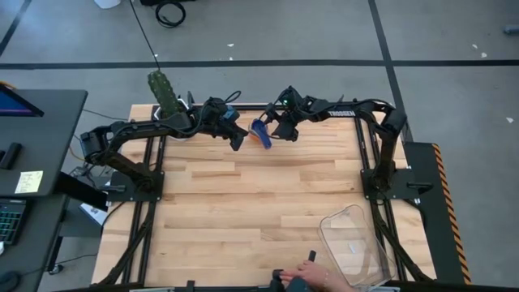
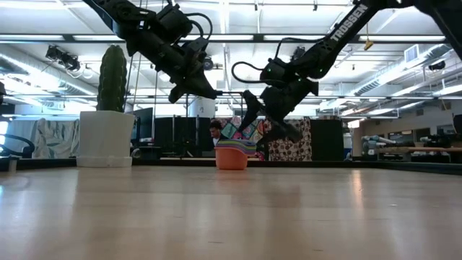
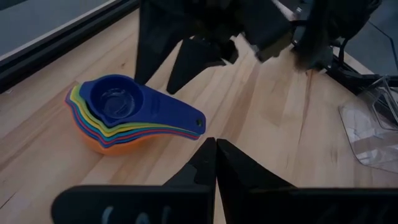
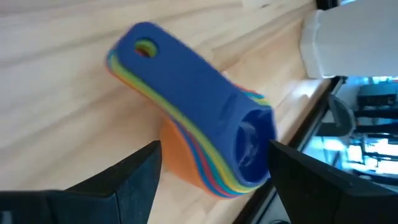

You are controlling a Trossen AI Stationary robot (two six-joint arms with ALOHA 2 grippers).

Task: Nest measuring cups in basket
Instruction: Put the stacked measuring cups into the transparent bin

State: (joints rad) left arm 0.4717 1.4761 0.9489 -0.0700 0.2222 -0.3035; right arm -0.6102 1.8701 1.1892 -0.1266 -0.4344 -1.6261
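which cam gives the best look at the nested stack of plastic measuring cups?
Left wrist view: the nested stack of plastic measuring cups shows whole, blue bowl up. Right wrist view shows it blurred; high view, a small blue-orange blob; low view, the orange side and the coloured rims above it.

This is a robotics lab in an open industrial office. A butcher-block table [image 1: 243, 203] sits on a black frame on grey concrete floor marked with tape lines. Left of the table stands a desk with a monitor [image 1: 16, 104] — beyond the table, exposed ceiling ducts [image 2: 404, 68], strip lights and workstations.
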